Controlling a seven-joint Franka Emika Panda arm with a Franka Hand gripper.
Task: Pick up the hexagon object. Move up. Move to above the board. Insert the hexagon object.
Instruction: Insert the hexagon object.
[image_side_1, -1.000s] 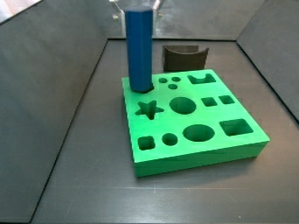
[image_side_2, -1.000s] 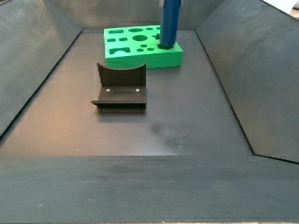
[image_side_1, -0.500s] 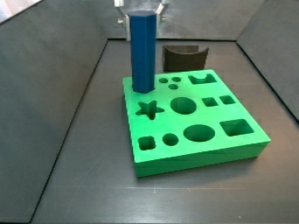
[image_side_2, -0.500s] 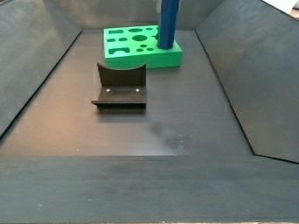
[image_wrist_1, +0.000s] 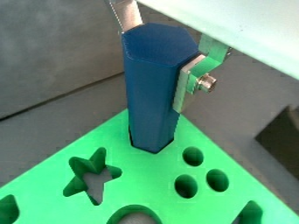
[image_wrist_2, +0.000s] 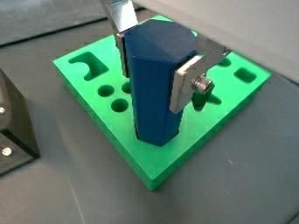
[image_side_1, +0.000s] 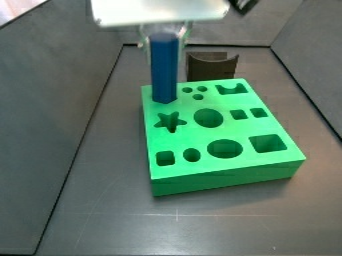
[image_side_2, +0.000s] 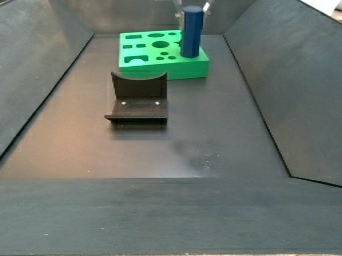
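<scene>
I see the gripper (image_wrist_2: 152, 52) jaws clamped on the hexagon object (image_wrist_2: 158, 83), upright, lower end already in the board (image_wrist_2: 163, 162) corner hole.

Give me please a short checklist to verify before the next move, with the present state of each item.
1. Peg in a hole: the hexagon object stands with its lower end in a cutout at a corner of the board. Ok.
2. Peg upright: it looks vertical in both side views. Ok.
3. Fully seated: its bottom end is hidden inside the board. Cannot tell.
4. Gripper position: its fingers flank the peg's upper part. Ok.
5. Grip closed: no gap shows between pads and peg. Ok.
6. Path upward: the fixture stands apart from the board. Ok.
</scene>
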